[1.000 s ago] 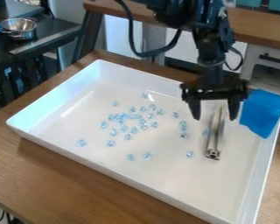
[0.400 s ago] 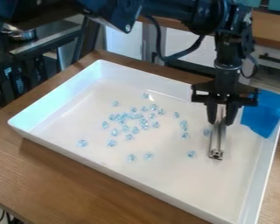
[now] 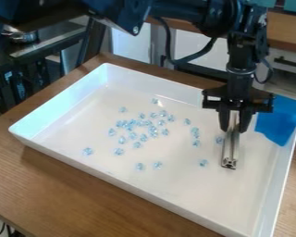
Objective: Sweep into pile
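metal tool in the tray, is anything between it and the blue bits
Nothing visible: one blue bit lies right beside the metal tool in the white tray. The blue sheet is on the tool's other side.

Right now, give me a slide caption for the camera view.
Black gripper gripping a metal tool in a white tray of scattered pale-blue pieces.

The camera looks down at a slant from above the near side of the table (image 3: 70, 185), close enough that the tray (image 3: 122, 183) spans most of the frame, facing the wooden counter (image 3: 54, 34) and white cabinets behind the tray.
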You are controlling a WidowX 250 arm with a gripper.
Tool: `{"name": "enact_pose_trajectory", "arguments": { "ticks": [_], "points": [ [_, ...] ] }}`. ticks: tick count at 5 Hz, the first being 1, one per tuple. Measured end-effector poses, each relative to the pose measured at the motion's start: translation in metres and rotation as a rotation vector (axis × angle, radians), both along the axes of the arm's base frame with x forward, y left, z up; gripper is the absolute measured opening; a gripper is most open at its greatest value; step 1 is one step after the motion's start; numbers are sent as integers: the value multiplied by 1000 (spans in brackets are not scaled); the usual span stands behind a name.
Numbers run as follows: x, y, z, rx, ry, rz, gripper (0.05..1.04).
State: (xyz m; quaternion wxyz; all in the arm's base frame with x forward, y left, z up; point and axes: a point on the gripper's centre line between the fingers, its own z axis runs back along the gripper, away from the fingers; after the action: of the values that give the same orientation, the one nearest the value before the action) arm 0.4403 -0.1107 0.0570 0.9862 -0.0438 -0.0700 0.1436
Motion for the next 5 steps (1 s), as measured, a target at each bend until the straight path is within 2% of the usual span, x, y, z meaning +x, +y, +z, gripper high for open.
{"name": "enact_pose_trajectory", "arguments": {
  "ticks": [1, 3, 5],
  "points": [
    [-5, 5, -6, -6, 26, -4, 313],
    [-30, 47, -8, -37, 29, 15, 313],
    [-46, 84, -11, -33, 34, 44, 313]
  ]
}}
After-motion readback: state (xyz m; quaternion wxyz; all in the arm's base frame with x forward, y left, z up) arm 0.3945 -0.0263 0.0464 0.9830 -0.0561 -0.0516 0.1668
